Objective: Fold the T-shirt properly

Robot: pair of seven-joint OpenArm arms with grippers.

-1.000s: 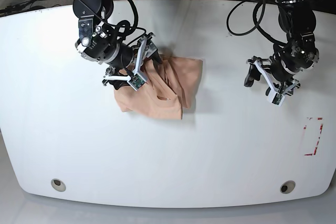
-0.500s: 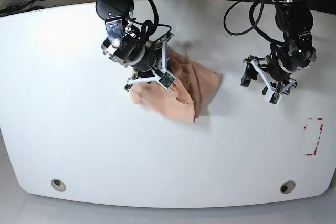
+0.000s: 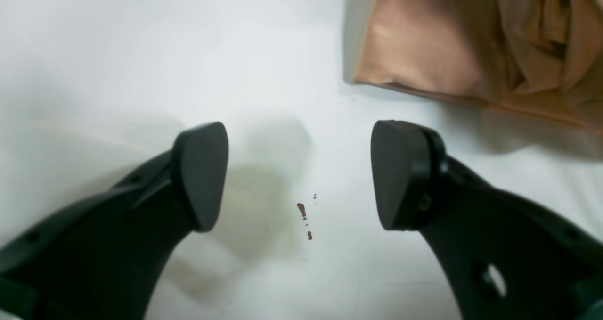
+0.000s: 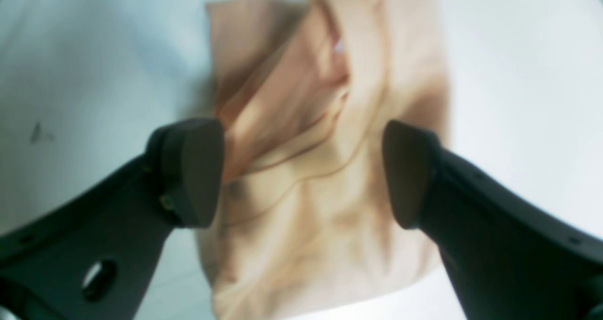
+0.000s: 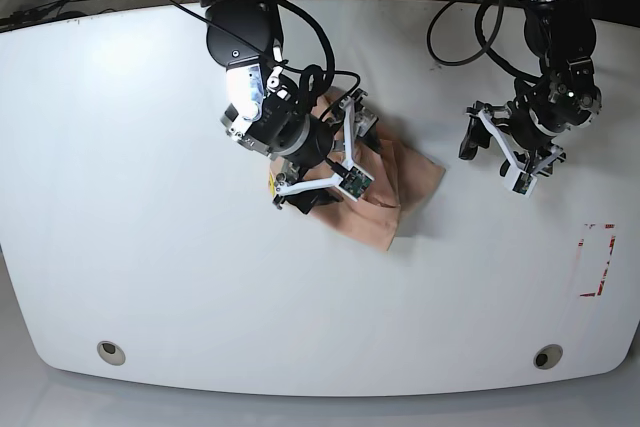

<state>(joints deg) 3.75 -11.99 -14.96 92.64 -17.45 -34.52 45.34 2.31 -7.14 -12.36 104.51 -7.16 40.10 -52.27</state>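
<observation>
The peach T-shirt (image 5: pixel 405 187) lies bunched and wrinkled on the white table (image 5: pixel 150 247), near the middle. My right gripper (image 5: pixel 335 157) is over it, covering its left part. In the right wrist view the right gripper (image 4: pixel 301 174) is open, its fingers (image 4: pixel 188 169) spread wide over the creased T-shirt (image 4: pixel 320 244); I cannot tell whether they touch it. My left gripper (image 5: pixel 497 160) is to the right of the shirt. In the left wrist view the left gripper (image 3: pixel 299 174) is open and empty above bare table, with the T-shirt's edge (image 3: pixel 424 51) at the upper right.
A red tape rectangle (image 5: pixel 597 259) marks the table's right side. Two round holes (image 5: pixel 111 352) (image 5: pixel 547 356) sit near the front edge. Small reddish specks (image 3: pixel 304 211) lie on the table under the left gripper. Cables hang behind the table's far edge.
The right arm has moved right and slightly toward the front, and the T-shirt has shifted right with it. The left arm has barely moved.
</observation>
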